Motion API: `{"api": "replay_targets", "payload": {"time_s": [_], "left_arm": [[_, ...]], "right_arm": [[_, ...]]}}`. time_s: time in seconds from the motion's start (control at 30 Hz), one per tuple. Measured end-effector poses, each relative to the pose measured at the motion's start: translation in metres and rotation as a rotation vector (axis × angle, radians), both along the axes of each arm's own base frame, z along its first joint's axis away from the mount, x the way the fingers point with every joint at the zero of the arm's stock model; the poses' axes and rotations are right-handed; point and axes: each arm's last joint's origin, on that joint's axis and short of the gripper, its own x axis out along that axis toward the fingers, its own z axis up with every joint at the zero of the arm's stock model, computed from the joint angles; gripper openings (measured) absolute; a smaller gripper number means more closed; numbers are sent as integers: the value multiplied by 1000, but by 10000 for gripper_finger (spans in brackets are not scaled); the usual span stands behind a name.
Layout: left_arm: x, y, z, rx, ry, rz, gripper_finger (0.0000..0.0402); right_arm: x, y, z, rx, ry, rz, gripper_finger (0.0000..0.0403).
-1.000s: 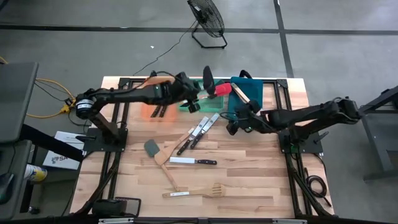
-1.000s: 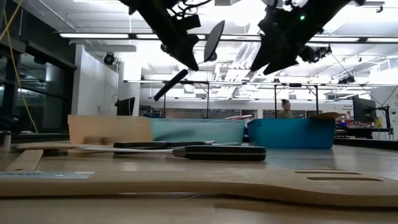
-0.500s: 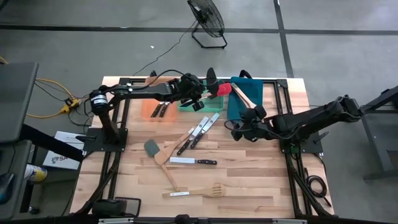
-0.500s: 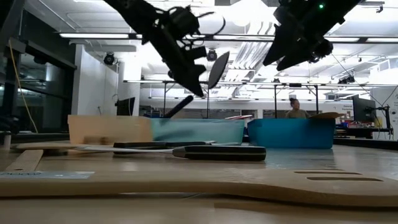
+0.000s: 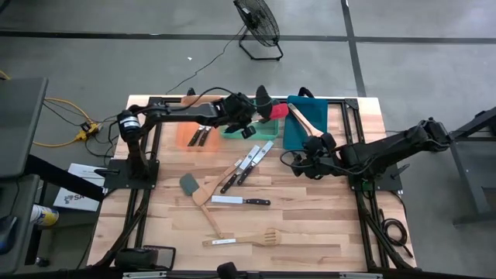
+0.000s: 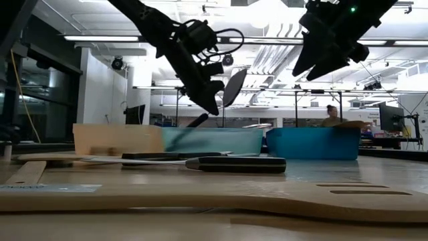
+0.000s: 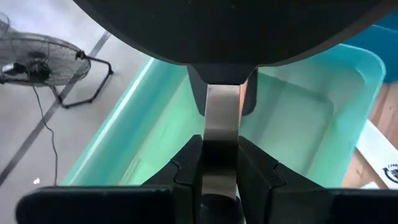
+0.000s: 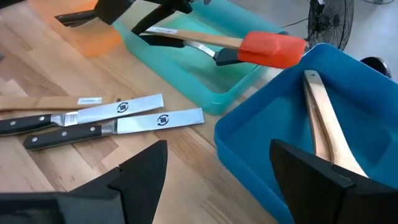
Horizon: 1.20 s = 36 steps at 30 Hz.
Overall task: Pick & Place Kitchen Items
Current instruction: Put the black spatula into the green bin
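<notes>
Black spatula (image 5: 261,99) gripped by left fingers (image 7: 186,168), hanging over green tray (image 5: 232,130) at bench's far edge. Step: drop-off. Next: lower, release. Right gripper (image 5: 304,164) open, empty, above bench beside blue tray (image 5: 288,133); knives (image 5: 246,164) await.

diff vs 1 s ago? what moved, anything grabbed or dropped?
Left tool, shut on a black spatula, moved toward the right, farther over the green tray, and dipped a little lower. Right tool, open and empty, pulled back from the blue tray toward the near side of the table. Nothing grabbed or dropped. Knives, wooden turner and trays unmoved.
</notes>
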Motion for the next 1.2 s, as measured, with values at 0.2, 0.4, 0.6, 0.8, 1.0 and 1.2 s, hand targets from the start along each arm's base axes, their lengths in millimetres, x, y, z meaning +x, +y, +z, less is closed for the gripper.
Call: {"api": "replay_targets", "payload": {"time_s": [0.2, 0.4, 0.6, 0.8, 1.0, 1.2], "left_arm": [[-11, 15, -5, -104, 15, 37, 63], [-22, 29, -8, -209, 1, 54, 63], [-26, 37, -9, -244, -16, 39, 63], [-20, 38, -16, -214, -2, -19, 111], [-17, 37, -28, -246, 27, -26, 131], [-15, 38, -31, -234, 28, -26, 134]], "right_arm": [[0, -1, 0, 1, -8, -9, 275], [0, -1, 1, -8, -27, -34, 275], [1, -1, 1, 0, -43, -43, 275], [1, -1, 1, 5, -48, -47, 275], [1, -1, 1, 6, -52, -47, 275], [1, -1, 1, 8, -54, -47, 275]]}}
